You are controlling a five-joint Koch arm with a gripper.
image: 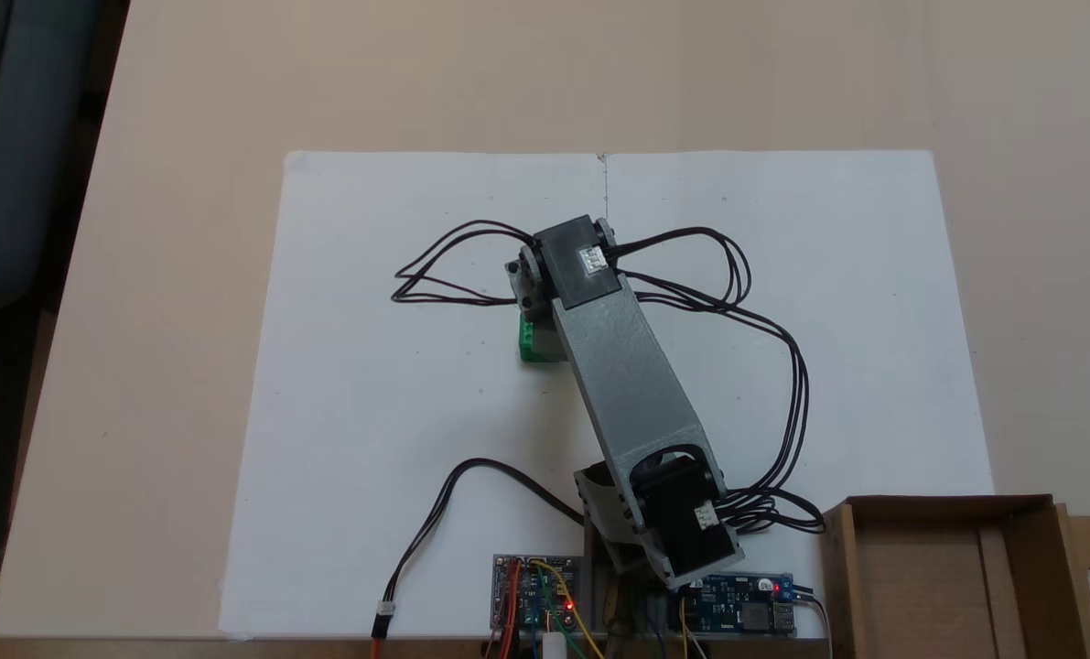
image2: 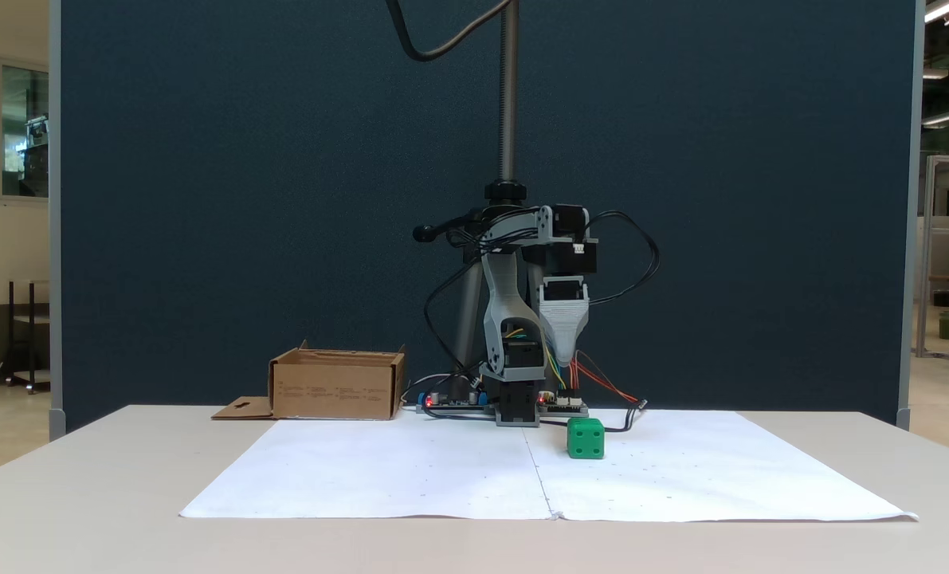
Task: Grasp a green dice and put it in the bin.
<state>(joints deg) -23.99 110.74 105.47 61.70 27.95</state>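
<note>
The claw (image2: pixel 568 360) hangs pointing down above the dice (image2: pixel 586 438), clear of it; I cannot tell whether its jaws are parted. The dice sits on white paper (image2: pixel 410 478) on the surface (image2: pixel 84 494), and the bin (image2: pixel 337 387) stands well apart by the arm's base.

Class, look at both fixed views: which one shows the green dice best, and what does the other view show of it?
The fixed view from table level shows the green dice best: the whole cube stands unobstructed on the white paper, pips visible. In the fixed view from above, the arm covers most of the dice, leaving a green edge.
</note>
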